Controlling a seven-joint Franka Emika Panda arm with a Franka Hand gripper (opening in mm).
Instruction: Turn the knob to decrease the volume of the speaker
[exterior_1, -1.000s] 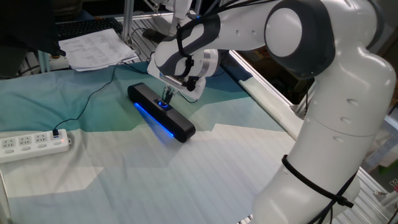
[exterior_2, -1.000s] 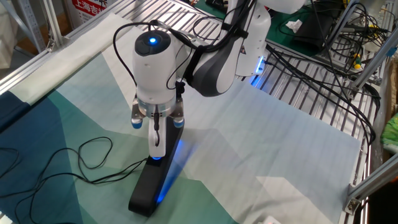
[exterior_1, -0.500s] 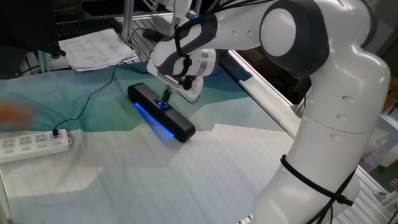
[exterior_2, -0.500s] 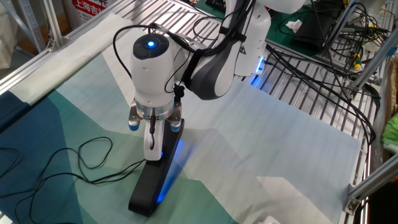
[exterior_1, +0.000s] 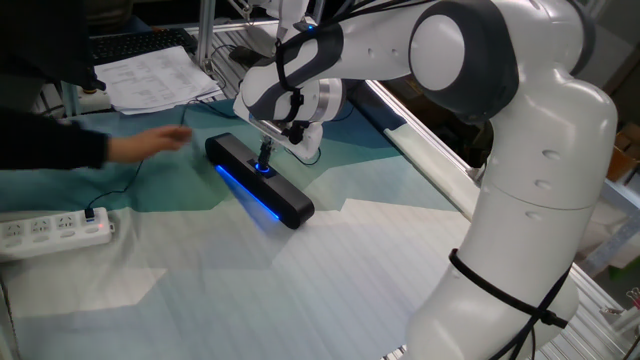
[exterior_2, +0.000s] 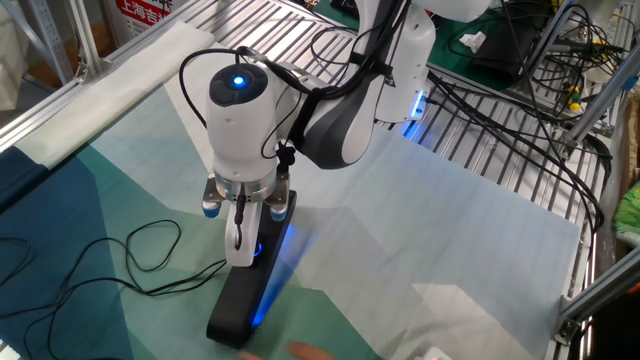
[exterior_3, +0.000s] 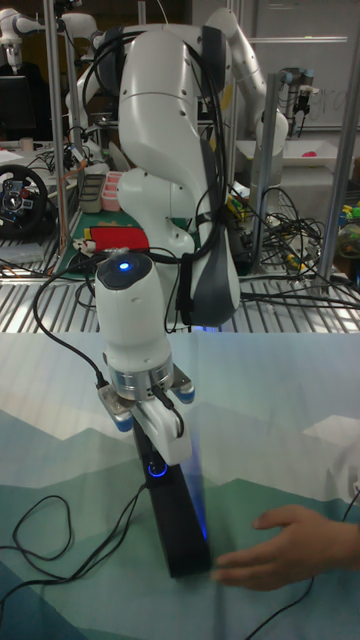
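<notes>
Knob (exterior_3: 156, 468): one small black dial ringed with blue light, set on top of the speaker (exterior_1: 259, 180) around the middle of its length. One speaker lies flat on the teal and white cloth (exterior_1: 330, 260) that covers the table, a blue strip glowing along its lower edge, and one thin black cable (exterior_2: 130, 262) runs from it in loops across the cloth. The single gripper (exterior_1: 265, 152) points straight down with its fingertips right at the knob; whether the two fingers are clamped on the dial or merely beside it cannot be told from any view, since the wrist and fingers hide the contact. One white robot arm carries it, with a blue light on its wrist joint. One person's hand (exterior_3: 285, 545) is in the air above the cloth, touching or just beside the speaker's end farthest from the robot's base. One white power strip (exterior_1: 55, 232) lies near the cloth's edge, well apart from the speaker. A stack of papers (exterior_1: 160, 78) sits beyond the cloth.
</notes>
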